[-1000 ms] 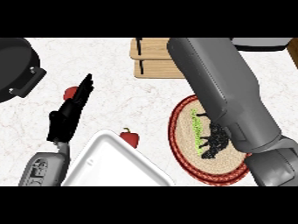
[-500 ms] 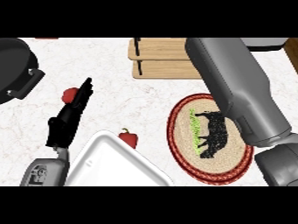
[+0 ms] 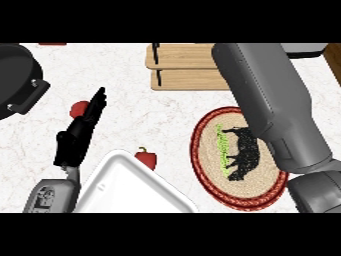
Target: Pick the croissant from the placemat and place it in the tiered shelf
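Observation:
A round woven placemat (image 3: pixel 264 186) with a red rim lies on the counter at the right. A black animal (image 3: pixel 244 153) is printed on its middle, a thin green strip along its left side. No croissant shows; my grey right forearm (image 3: pixel 272 100) covers the mat's right edge. The wooden tiered shelf (image 3: pixel 188 67) stands at the far edge, partly behind the forearm. At the lower left my left hand (image 3: pixel 78 137) rests open with its fingers straight, pointing away.
A black pan (image 3: pixel 3 80) sits at the far left. A white tray (image 3: pixel 129 187) lies at the near edge. A red pepper (image 3: pixel 147 158) lies beside the tray, and another red item (image 3: pixel 78 107) sits partly behind my left hand.
My right forearm has swung to the right and my right hand is out of view. The left hand has kept still.

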`<control>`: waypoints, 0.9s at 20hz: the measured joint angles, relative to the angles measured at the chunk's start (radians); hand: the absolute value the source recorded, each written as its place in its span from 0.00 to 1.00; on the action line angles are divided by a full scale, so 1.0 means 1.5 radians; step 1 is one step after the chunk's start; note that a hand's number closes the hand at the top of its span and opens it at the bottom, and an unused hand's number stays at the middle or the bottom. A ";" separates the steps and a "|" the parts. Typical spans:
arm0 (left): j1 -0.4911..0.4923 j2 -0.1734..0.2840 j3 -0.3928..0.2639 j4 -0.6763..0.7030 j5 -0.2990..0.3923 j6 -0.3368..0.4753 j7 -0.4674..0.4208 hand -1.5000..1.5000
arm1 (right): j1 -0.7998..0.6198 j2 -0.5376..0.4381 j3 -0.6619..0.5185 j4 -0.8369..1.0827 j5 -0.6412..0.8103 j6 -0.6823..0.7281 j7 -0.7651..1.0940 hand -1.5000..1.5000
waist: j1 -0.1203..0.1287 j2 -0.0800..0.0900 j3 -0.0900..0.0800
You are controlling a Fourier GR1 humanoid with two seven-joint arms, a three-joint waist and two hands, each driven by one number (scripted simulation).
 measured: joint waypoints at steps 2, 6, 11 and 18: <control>-0.003 -0.001 0.001 0.012 -0.001 0.001 -0.009 0.50 | 0.005 0.003 -0.007 -0.019 -0.025 -0.004 -0.015 0.00 | -0.001 0.000 0.000; -0.001 0.001 0.004 0.007 0.001 -0.001 -0.005 0.50 | 0.012 0.011 -0.008 -0.073 -0.060 0.006 -0.028 0.00 | -0.002 -0.001 0.000; 0.017 0.003 0.006 0.004 0.003 -0.004 -0.017 0.50 | 0.015 0.003 -0.030 -0.138 -0.083 -0.011 -0.039 0.00 | -0.003 -0.001 0.000; 0.010 0.004 0.016 0.013 0.004 0.004 -0.012 0.50 | 0.022 -0.030 -0.084 -0.283 -0.065 0.007 0.020 0.00 | -0.018 -0.007 0.000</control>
